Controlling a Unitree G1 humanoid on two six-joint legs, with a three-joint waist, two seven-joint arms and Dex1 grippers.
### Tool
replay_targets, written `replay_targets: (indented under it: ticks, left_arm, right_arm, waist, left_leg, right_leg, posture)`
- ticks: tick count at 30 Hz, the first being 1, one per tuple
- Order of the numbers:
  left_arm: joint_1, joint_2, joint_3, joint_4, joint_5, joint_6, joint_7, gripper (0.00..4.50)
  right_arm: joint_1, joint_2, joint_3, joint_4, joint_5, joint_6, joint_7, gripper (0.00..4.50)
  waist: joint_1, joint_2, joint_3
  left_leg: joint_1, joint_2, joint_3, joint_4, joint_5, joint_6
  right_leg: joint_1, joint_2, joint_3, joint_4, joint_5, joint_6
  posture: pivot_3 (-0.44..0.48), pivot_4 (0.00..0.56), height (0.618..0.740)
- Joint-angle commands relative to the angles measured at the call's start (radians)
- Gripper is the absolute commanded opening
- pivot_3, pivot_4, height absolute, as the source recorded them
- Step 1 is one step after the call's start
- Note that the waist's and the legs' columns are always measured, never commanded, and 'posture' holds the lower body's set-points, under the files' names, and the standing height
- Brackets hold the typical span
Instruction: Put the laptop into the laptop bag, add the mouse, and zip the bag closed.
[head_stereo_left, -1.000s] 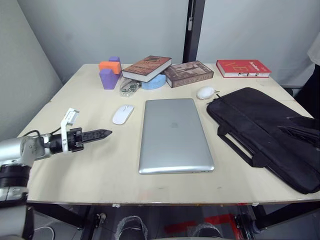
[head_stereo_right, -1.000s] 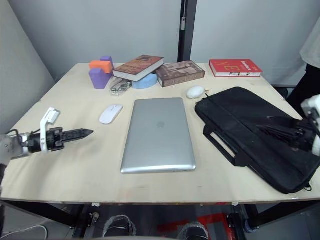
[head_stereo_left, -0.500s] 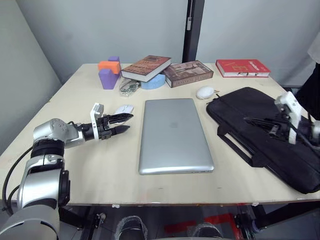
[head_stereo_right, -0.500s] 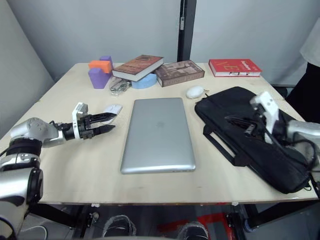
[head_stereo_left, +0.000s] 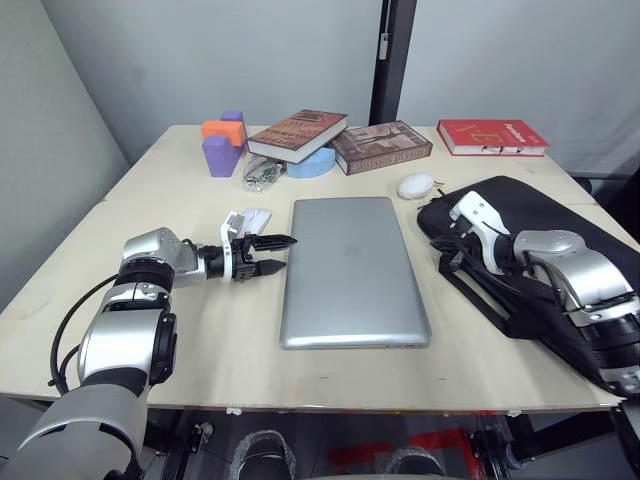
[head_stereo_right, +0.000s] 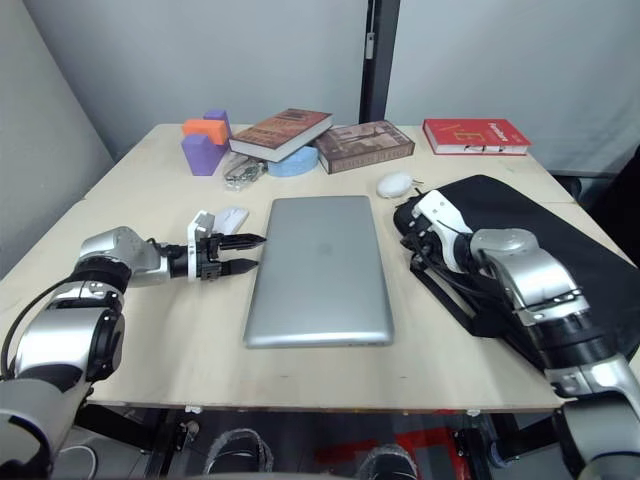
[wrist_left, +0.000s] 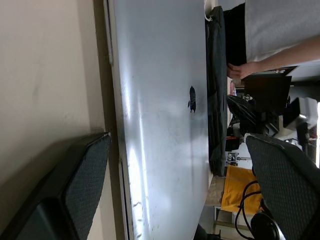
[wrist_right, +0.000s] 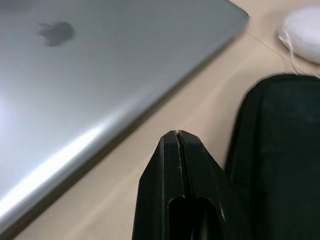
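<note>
While the left tool (head_stereo_left: 276, 254) gapes beside the laptop (head_stereo_left: 352, 268), the right tool (wrist_right: 176, 137) is pressed together.

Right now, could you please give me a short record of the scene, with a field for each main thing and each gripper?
laptop: closed, flat on the table, between the two grippers
laptop bag: lying flat, right of the laptop
left gripper: open, fingers at the laptop's left edge
right gripper: shut, at the bag's near-left edge
white mice: one beyond the bag, one behind the left gripper
</note>
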Motion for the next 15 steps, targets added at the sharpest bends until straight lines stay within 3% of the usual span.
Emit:
replay_targets:
  ticks: [1, 9, 15]
  left_arm:
    - [-0.034, -0.023, -0.006, 0.07, 0.053, -0.072, -0.005, 4.5]
    - [-0.057, -0.101, -0.006, 0.139, 0.114, -0.151, -0.022, 4.5]
    - [-0.065, -0.132, -0.02, 0.135, 0.146, -0.136, -0.082, 4.5]
  right_arm:
    - [-0.048, 0.07, 0.035, 0.11, -0.068, -0.024, -0.051, 0.03]
    - [-0.071, 0.21, 0.049, 0.2, -0.085, -0.023, -0.045, 0.03]
    - [-0.067, 0.244, 0.032, 0.152, -0.058, 0.005, -0.001, 0.03]
  waist:
    - [-0.001, 0.0, 0.0]
    - [0.003, 0.001, 0.0]
    - [0.001, 0.001, -0.001]
  left_leg:
    - [0.0, 0.0, 0.0, 0.0, 0.0, 0.0]
    - [0.007, 0.0, -0.008, -0.001, 0.0, 0.0]
    - [0.008, -0.001, -0.01, -0.002, 0.0, 0.001]
  right_leg:
    - [0.0, 0.0, 0.0, 0.0, 0.0, 0.0]
    - [0.012, -0.002, -0.008, -0.001, 0.0, 0.0]
    - [0.018, -0.008, -0.017, -0.001, 0.0, -0.001]
  posture:
    - [0.0, 0.15, 0.73]
    - [0.0, 0.15, 0.73]
    - [0.0, 0.15, 0.73]
